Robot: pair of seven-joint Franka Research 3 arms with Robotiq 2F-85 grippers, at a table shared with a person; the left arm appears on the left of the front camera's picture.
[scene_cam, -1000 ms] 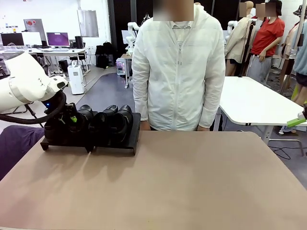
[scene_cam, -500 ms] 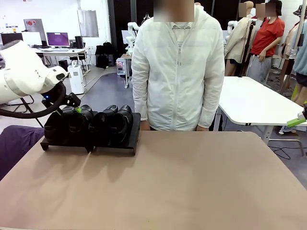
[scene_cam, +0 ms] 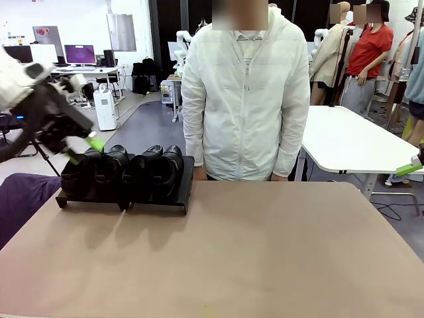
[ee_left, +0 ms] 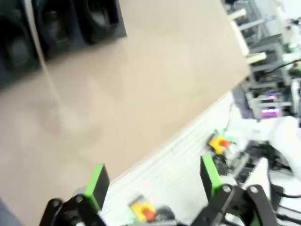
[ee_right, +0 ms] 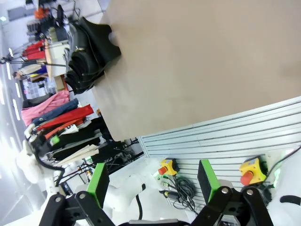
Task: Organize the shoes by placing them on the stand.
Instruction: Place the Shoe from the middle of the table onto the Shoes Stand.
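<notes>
- Tan worktop (scene_cam: 252, 252) lies bare across its middle and near edge, with a person in a white jacket (scene_cam: 246, 99) standing at the far edge.
- At the far left corner sits the black stand (scene_cam: 173, 197), and the four black shoes (scene_cam: 126, 173) sit on it side by side in one row.
- Left gripper (scene_cam: 85, 150) hangs just above the shoe nearest the left edge, fingers apart and holding nothing.
- Right gripper (ee_right: 153, 182) is off the worktop near its right edge, fingers apart and empty too.
- Judging by this, the placing looks finished; the next move calls only for drawing the left arm clear without nudging the row.
</notes>
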